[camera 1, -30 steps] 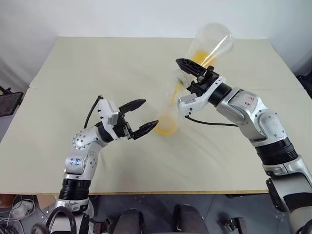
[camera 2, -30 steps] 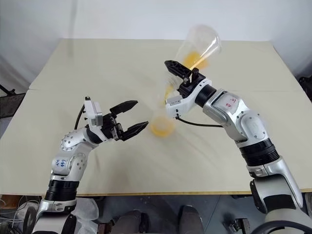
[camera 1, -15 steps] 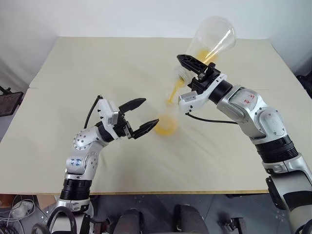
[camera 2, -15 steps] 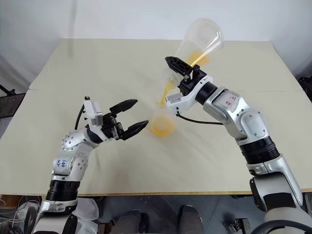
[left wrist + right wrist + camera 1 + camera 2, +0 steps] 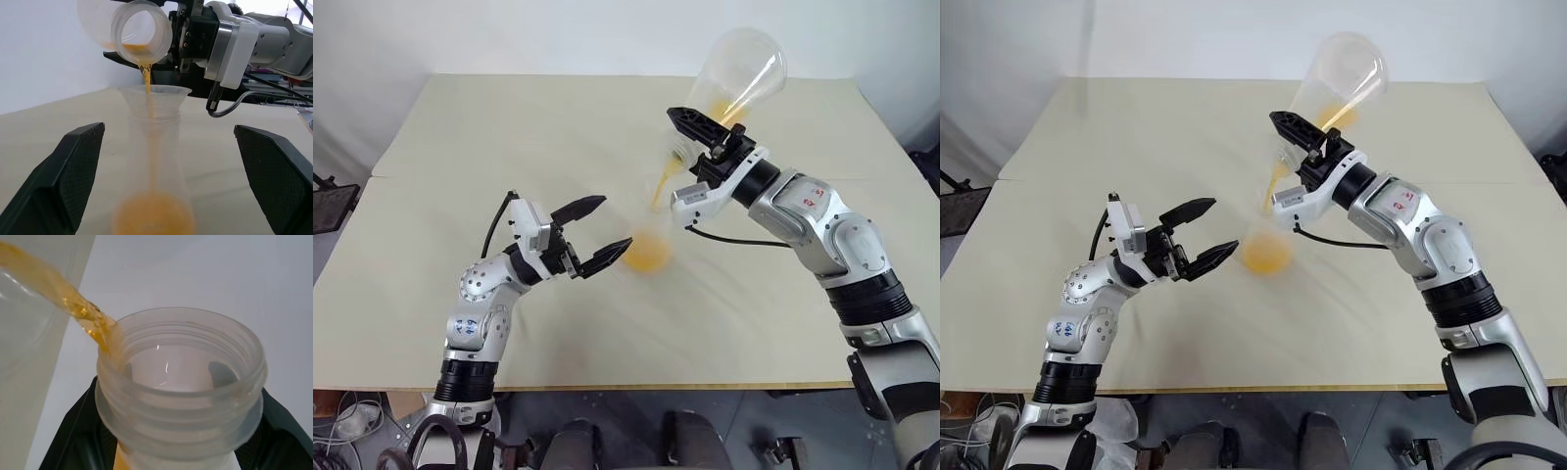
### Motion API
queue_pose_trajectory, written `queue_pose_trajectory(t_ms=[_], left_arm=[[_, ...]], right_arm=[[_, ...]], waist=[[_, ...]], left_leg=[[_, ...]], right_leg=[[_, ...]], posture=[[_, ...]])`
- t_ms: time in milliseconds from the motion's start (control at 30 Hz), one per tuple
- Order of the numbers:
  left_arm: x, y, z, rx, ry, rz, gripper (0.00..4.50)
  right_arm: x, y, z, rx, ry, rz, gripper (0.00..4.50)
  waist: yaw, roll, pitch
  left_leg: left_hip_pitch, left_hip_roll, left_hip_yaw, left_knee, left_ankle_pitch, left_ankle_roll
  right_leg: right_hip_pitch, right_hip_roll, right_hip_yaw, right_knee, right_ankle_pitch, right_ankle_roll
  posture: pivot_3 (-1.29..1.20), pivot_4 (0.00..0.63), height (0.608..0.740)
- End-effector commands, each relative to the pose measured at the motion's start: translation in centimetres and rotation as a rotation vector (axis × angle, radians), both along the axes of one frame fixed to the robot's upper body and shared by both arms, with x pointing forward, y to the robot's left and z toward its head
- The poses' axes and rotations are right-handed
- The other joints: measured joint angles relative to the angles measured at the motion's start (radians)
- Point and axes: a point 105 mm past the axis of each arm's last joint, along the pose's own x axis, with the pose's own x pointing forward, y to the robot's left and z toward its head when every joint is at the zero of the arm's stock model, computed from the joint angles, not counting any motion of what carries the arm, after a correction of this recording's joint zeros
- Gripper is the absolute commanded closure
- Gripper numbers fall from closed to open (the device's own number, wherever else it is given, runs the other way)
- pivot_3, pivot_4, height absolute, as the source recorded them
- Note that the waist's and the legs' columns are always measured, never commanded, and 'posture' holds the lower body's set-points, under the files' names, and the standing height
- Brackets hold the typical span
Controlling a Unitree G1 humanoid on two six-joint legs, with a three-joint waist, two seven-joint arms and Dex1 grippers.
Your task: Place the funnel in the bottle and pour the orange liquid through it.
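Pouring in progress: right pincer [image 5: 690, 147] clamped on the neck of a tilted clear flask [image 5: 736, 80], held up over the middle of the beige table [image 5: 460, 137] with its wide base raised toward the far side and its mouth pointing down toward the robot's left; a patch of orange liquid [image 5: 717, 111] sits inside the tilted flask and a thin orange stream [image 5: 146, 78] runs off its lip; the stream drops into the clear funnel [image 5: 153, 97] seated in the neck of the bottle [image 5: 155, 161], which stands upright on the table just below and to the left of the pouring flask; a pool of orange has gathered in the bottle's wide base [image 5: 647, 254]; left pincer [image 5: 595, 235] with fingers spread wide apart, level with the bottle, one black finger [image 5: 68, 169] on each side of it and neither touching it in the left wrist view; from the head views the left pincer's tips sit just beside the bottle's base, on the robot's left of it; right wrist view looks across the pouring flask's threaded mouth [image 5: 181, 382], black fingers pressed on both sides of its neck, orange running over the rim there
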Motion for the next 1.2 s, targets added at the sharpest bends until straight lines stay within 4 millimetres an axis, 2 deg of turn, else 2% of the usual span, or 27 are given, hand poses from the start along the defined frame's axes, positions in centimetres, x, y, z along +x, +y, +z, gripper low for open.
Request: queue_pose_trajectory(t_ms=[33,400,1200], left_arm=[[-0.11,-0.08,0.54,-0.013,-0.029,0.001,0.0],[-0.12,-0.12,0.44,-0.018,-0.029,0.0,0.0],[0.16,-0.4,0.54,-0.04,-0.031,-0.001,0.0]], right_arm=[[-0.49,0.03,1.73,0.016,-0.063,0.014,2.02],[-0.43,-0.39,1.47,0.017,-0.069,0.008,2.02],[-0.59,0.0,1.24,0.016,-0.093,0.011,2.02]], waist=[[0.0,0.0,0.0],[0.0,0.0,0.0],[0.0,0.0,0.0]], left_leg=[[0.0,0.0,0.0,0.0,0.0,0.0],[0.0,0.0,0.0,0.0,0.0,0.0],[0.0,0.0,0.0,0.0,0.0,0.0]], right_leg=[[0.0,0.0,0.0,0.0,0.0,0.0],[0.0,0.0,0.0,0.0,0.0,0.0],[0.0,0.0,0.0,0.0,0.0,0.0]], posture=[[0.0,0.15,0.74],[0.0,0.15,0.74],[0.0,0.15,0.74]])
